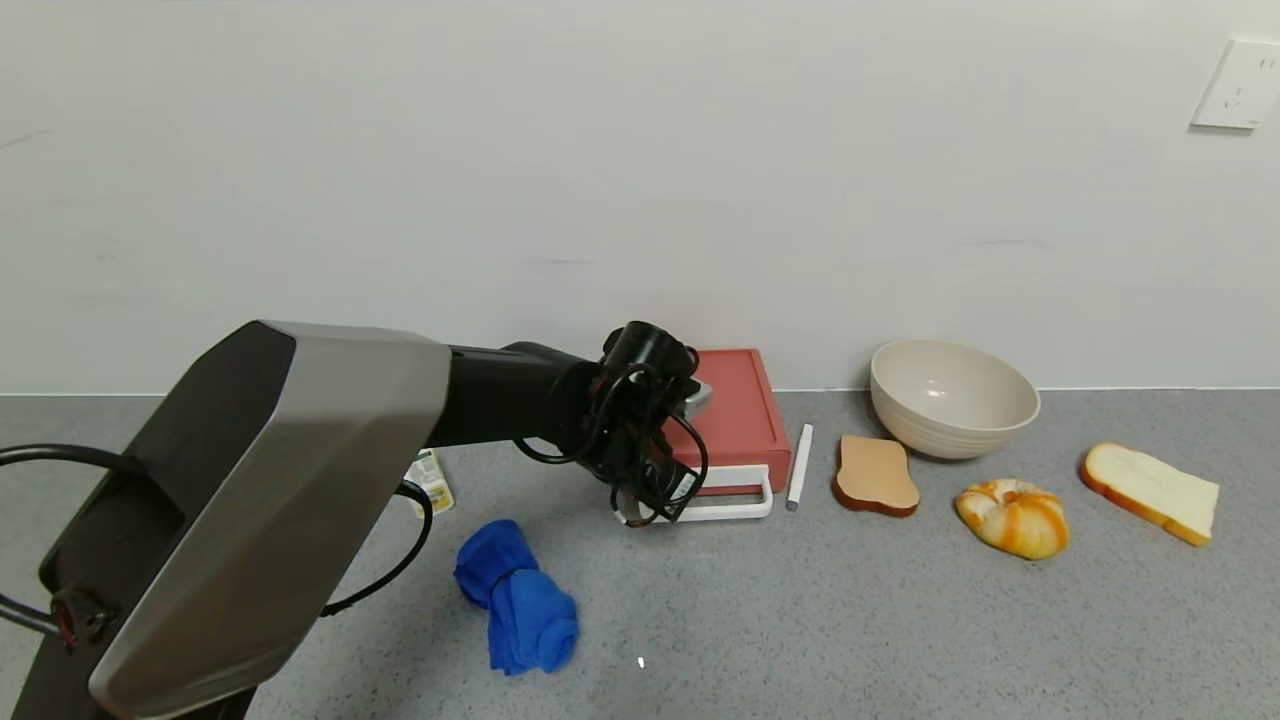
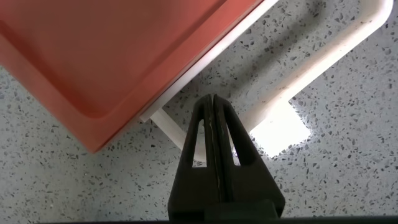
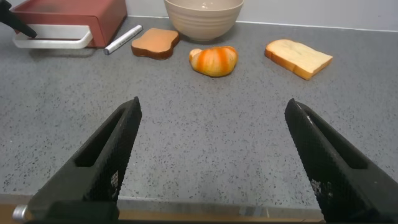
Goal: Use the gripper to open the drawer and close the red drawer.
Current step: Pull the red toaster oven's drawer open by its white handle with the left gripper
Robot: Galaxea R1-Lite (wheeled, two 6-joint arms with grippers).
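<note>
The left end effector (image 2: 212, 102), fingers pressed together, hovers at the red drawer's (image 1: 735, 415) front, inside its white handle (image 1: 728, 505).

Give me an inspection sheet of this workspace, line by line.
Surface: grey speckled countertop.
Job's things: red drawer against the wall, its white loop handle facing the robot.
Clutter: beige bowl, white pen, brown toast slice, croissant, white bread slice, blue cloth, small packet.
Grippers: left gripper shut, tips inside the handle loop; right gripper open, parked over bare counter.
Cables: black loops around the left wrist.
Surroundings: white wall, wall socket.
</note>
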